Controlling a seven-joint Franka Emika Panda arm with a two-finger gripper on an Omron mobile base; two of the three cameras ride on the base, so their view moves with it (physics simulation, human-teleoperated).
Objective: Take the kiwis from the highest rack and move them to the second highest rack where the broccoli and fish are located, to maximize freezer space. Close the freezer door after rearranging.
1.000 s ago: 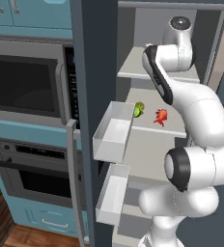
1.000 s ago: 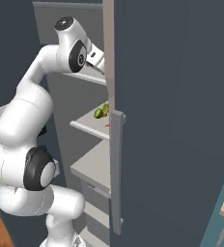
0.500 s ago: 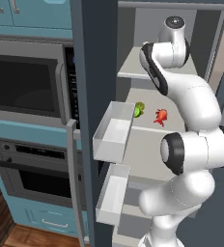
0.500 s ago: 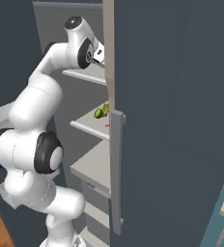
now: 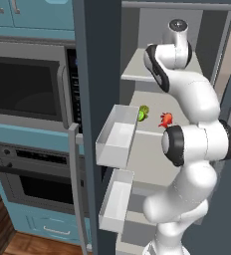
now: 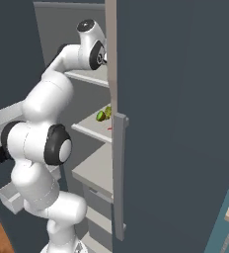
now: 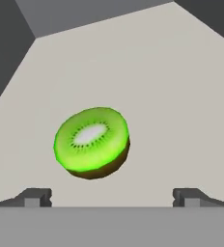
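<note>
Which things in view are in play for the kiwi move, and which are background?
In play: halved green kiwi, pale-grey top shelf, pale-grey second shelf, open dark slate-grey freezer door.

Background: grey built-in microwave, grey built-in oven.

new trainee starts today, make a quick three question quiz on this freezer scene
1. True or false: the gripper is closed on the kiwi.
2. Which lies beside the fish on the second rack: (a) a bowl, (b) the broccoli, (c) a bottle?
3. Fill in: the kiwi in the hand view shows its ____ green face.

Key: 1 false; 2 b; 3 cut
</note>
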